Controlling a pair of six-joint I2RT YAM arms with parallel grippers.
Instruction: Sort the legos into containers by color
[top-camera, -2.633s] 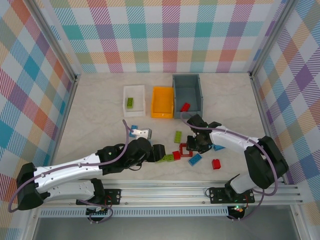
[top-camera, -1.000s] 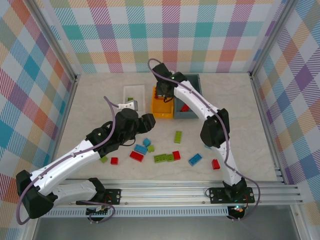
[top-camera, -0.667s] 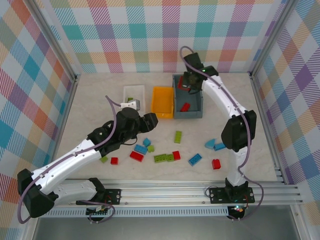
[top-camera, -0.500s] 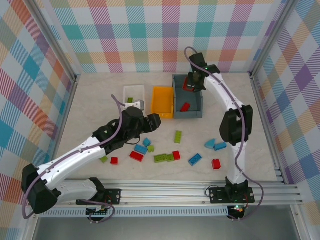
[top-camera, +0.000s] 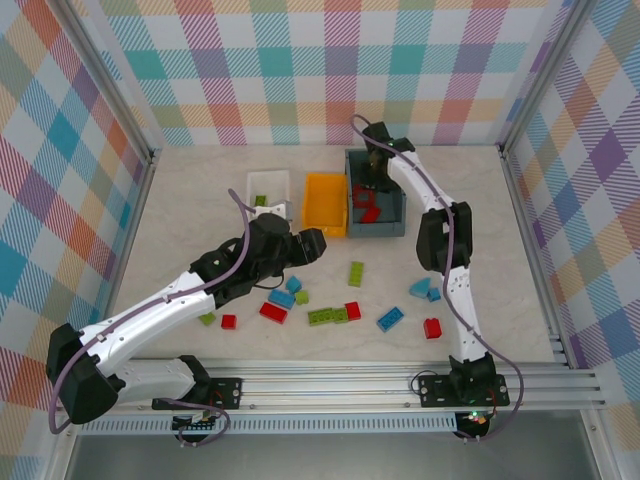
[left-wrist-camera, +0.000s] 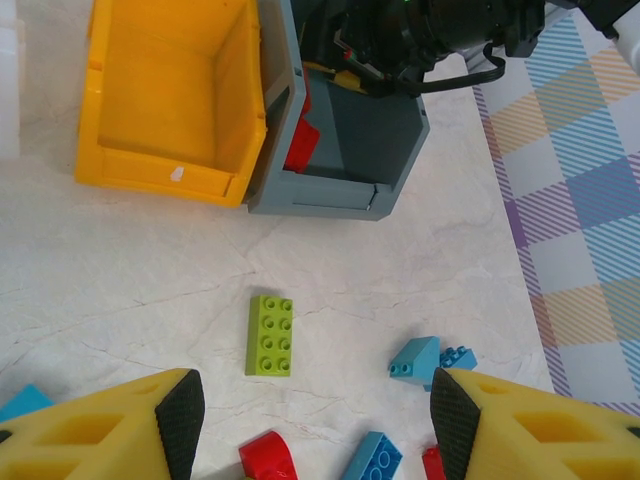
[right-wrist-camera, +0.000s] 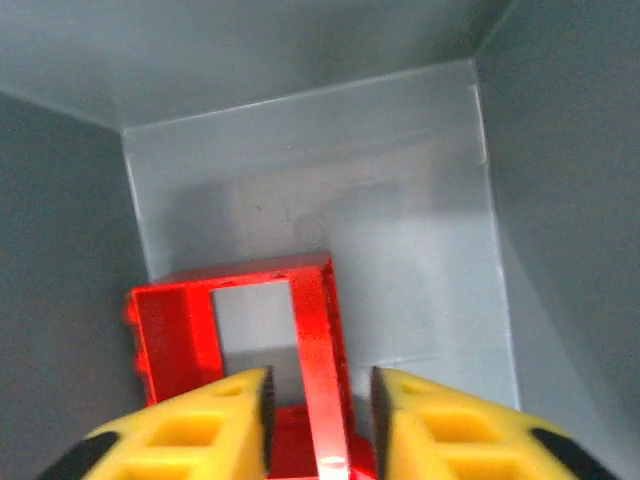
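- Two red pieces lie in the grey bin (top-camera: 400, 196): the frame (right-wrist-camera: 318, 330) and a brick (left-wrist-camera: 300, 145) against the wall next to the orange bin (top-camera: 325, 205).
- The step in hand looks like the drop of the frame. The right gripper (right-wrist-camera: 318, 375) hangs inside the bin, its jaws a little apart around one bar of the frame, with a gap on each side, so the frame seems let go.
- The left gripper (left-wrist-camera: 310, 420) hovers over the table (top-camera: 190, 200) just before the orange bin, jaws wide apart and empty.
- A green brick (left-wrist-camera: 270, 335) lies just ahead of it, and blue ones (left-wrist-camera: 430, 360) off to its right.
- Next, the right arm needs to lift straight out without catching the frame, then go back for another red piece.
- The left arm likely needs to drop onto the green brick, which belongs in the white bin (top-camera: 268, 180) with the green one already there.
- Some two and a half seconds earlier the frame lay on the table among the loose bricks with the right gripper on it; now it is in the bin.
- The left arm was then low by the front row of bricks; it has since moved up toward the bins.
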